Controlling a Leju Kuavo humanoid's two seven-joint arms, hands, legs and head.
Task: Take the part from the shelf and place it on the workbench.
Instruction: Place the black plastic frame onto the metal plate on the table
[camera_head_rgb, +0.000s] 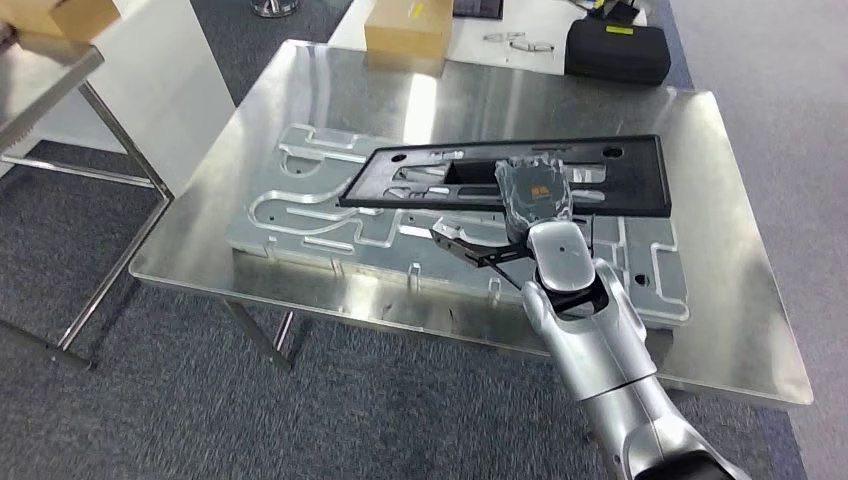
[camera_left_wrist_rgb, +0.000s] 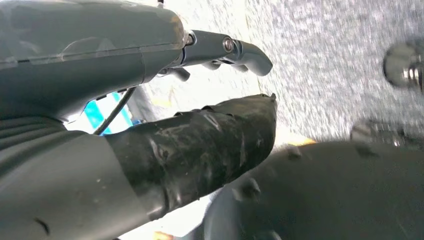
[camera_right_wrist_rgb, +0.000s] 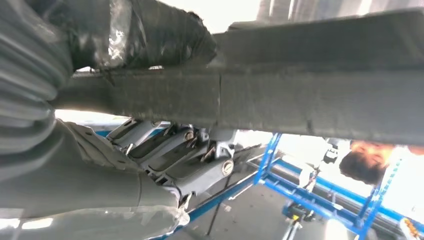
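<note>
**Black part held over the workbench fixture by the right hand**

The fingers (camera_right_wrist_rgb: 165, 155) of the right hand (camera_head_rgb: 535, 195) are seen closed on the near long edge of the black part (camera_head_rgb: 420, 180); in the right wrist view the taped thumb (camera_right_wrist_rgb: 145, 30) is pressed on one face of the part's bar (camera_right_wrist_rgb: 320, 105) and the darker fingers are curled against the other face. The part, a long flat black frame with cut-outs, is held slightly tilted above the grey machined fixture plate (camera_head_rgb: 300, 215); whether its far end touches the plate cannot be told from the head view. An orange mark is visible on the back of the hand, but its writing is too small to be read.

The left hand (camera_left_wrist_rgb: 200, 100) is seen in its wrist view with thumb and fingers apart and nothing between them, grey carpet behind.

The fixture plate lies on the steel workbench (camera_head_rgb: 730, 200). Beyond it, a cardboard box (camera_head_rgb: 408, 25) and a black case (camera_head_rgb: 617, 50) with a small yellow label, illegible, are noted. A blue rack (camera_right_wrist_rgb: 320, 190) and part of a person's head (camera_right_wrist_rgb: 370, 160) are caught in the right wrist view.
</note>
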